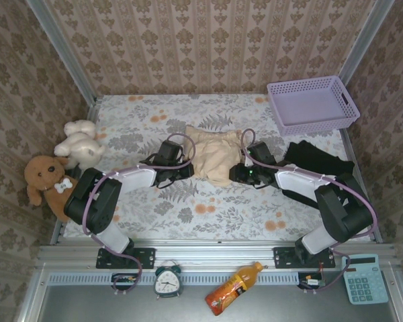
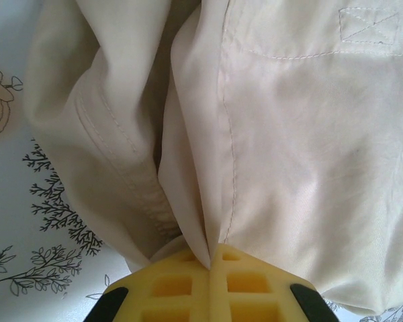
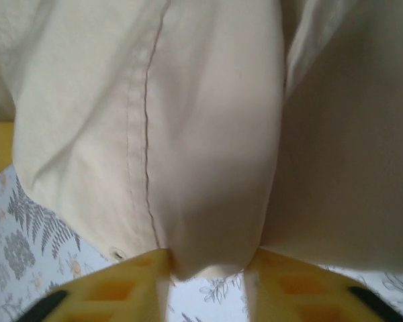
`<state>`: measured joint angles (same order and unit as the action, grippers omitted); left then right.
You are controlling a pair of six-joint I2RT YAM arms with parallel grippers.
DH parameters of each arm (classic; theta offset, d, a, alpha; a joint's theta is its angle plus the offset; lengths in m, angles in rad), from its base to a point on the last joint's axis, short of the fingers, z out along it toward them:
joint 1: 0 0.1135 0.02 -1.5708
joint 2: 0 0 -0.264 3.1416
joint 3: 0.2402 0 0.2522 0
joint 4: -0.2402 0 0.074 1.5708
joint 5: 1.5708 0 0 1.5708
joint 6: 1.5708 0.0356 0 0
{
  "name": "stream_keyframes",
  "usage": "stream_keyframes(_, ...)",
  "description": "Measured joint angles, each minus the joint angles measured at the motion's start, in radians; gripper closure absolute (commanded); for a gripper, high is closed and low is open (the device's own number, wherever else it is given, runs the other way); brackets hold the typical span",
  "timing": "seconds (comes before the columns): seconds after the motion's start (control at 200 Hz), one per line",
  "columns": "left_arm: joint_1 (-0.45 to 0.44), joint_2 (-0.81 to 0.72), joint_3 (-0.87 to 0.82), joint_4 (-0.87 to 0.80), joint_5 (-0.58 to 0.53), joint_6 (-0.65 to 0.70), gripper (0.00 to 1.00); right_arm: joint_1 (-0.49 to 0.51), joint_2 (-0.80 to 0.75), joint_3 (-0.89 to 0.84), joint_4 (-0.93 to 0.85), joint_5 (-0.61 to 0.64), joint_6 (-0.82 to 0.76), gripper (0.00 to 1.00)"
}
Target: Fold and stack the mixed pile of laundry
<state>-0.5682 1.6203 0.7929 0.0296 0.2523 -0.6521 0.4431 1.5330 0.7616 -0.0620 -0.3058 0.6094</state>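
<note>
The beige-cream garment (image 1: 215, 154) lies crumpled at mid-table between my two grippers. My left gripper (image 1: 188, 169) is at its left edge, and in the left wrist view its yellow fingertips (image 2: 211, 251) are shut on a thin fold of the garment (image 2: 302, 134). My right gripper (image 1: 236, 173) is at the garment's right edge. In the right wrist view its fingers (image 3: 208, 258) stand apart, with a rounded fold of the cloth (image 3: 188, 134) bulging between them and touching both. The black T-shirt (image 1: 319, 161) lies bunched at the right, partly under my right arm.
A lavender mesh basket (image 1: 277, 107) stands at the back right. A white plush toy (image 1: 80, 141) and a brown one (image 1: 46, 178) sit at the left edge. An alarm clock (image 1: 168, 282), an orange bottle (image 1: 232, 288) and a calculator (image 1: 364, 278) lie on the near ledge.
</note>
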Motion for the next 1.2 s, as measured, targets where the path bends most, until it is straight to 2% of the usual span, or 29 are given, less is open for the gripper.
stream_keyframes(0.07,0.000,0.000,0.000,0.000,-0.002,-0.001,1.00,0.000,0.000,0.001,0.013,0.005,0.004,0.92)
stream_keyframes(0.1,0.000,0.000,0.000,0.000,-0.003,-0.003,1.00,0.000,0.000,0.002,0.013,0.008,-0.001,1.00)
stream_keyframes(0.31,0.015,0.000,0.000,0.001,0.001,-0.007,1.00,-0.036,-0.017,0.002,-0.026,0.026,-0.012,1.00)
stream_keyframes(0.5,0.026,-0.066,0.008,-0.005,0.102,-0.015,1.00,-0.119,-0.161,0.002,-0.101,0.005,-0.071,1.00)
stream_keyframes(0.58,0.027,-0.118,0.033,-0.024,0.113,-0.014,1.00,-0.132,-0.201,0.008,-0.119,-0.001,-0.094,1.00)
stream_keyframes(0.755,0.026,-0.132,0.045,-0.026,0.110,-0.018,1.00,-0.141,-0.118,0.020,-0.113,-0.013,-0.117,1.00)
stream_keyframes(0.83,0.025,-0.093,0.013,-0.013,0.111,-0.034,1.00,-0.140,-0.052,0.020,-0.112,-0.039,-0.117,0.85)
stream_keyframes(0.895,0.024,-0.064,-0.025,-0.008,0.103,-0.046,1.00,-0.134,-0.026,0.020,-0.129,-0.042,-0.120,0.63)
stream_keyframes(0.96,0.027,-0.050,-0.056,-0.016,0.088,-0.056,1.00,-0.130,-0.035,0.020,-0.167,-0.039,-0.127,0.55)
stream_keyframes(1.03,0.029,-0.050,-0.062,-0.035,0.076,-0.060,1.00,-0.113,-0.080,0.020,-0.201,-0.029,-0.132,0.56)
stream_keyframes(1.135,0.029,-0.051,-0.039,-0.054,0.064,-0.059,1.00,-0.043,-0.191,0.020,-0.227,-0.008,-0.141,0.68)
stream_keyframes(1.2,0.029,-0.051,-0.009,-0.066,0.061,-0.059,1.00,0.021,-0.229,0.020,-0.219,-0.001,-0.137,0.71)
